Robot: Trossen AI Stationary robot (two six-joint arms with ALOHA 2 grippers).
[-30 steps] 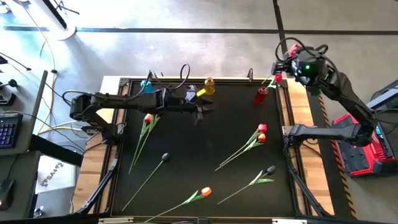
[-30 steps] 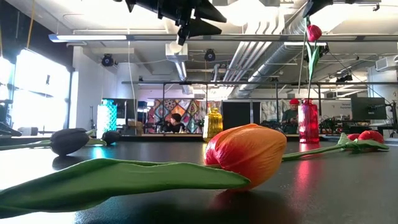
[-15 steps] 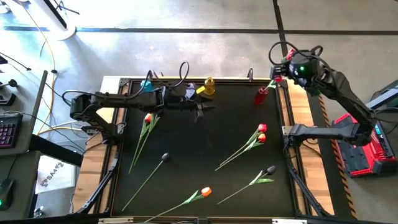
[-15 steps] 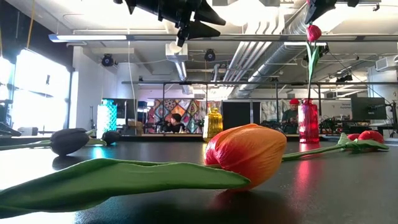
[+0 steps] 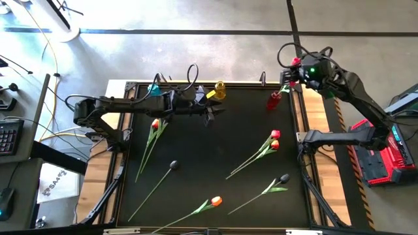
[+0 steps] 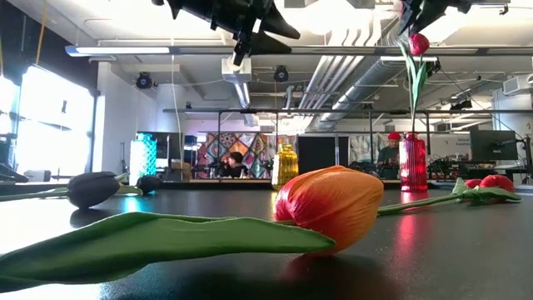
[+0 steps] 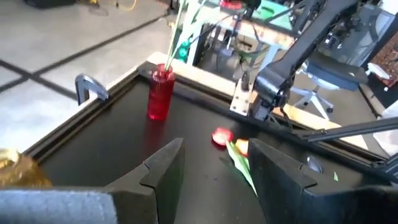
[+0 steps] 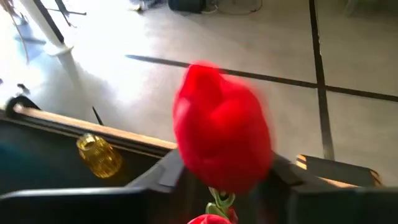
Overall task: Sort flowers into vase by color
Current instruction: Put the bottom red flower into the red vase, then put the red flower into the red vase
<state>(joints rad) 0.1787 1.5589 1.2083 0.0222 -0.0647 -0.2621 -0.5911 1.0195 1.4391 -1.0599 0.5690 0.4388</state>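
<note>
Red tulip (image 8: 221,135) is standing with its stem down in the red vase (image 5: 274,100) at the table's far right corner, and the right gripper (image 5: 295,70) is hanging just above the bloom, fingers spread either side of it, no longer pinching. The left gripper (image 5: 210,115) is hovering open over the mat by the yellow vase (image 5: 220,90). Other tulips are lying across the black table (image 5: 196,163).
</note>
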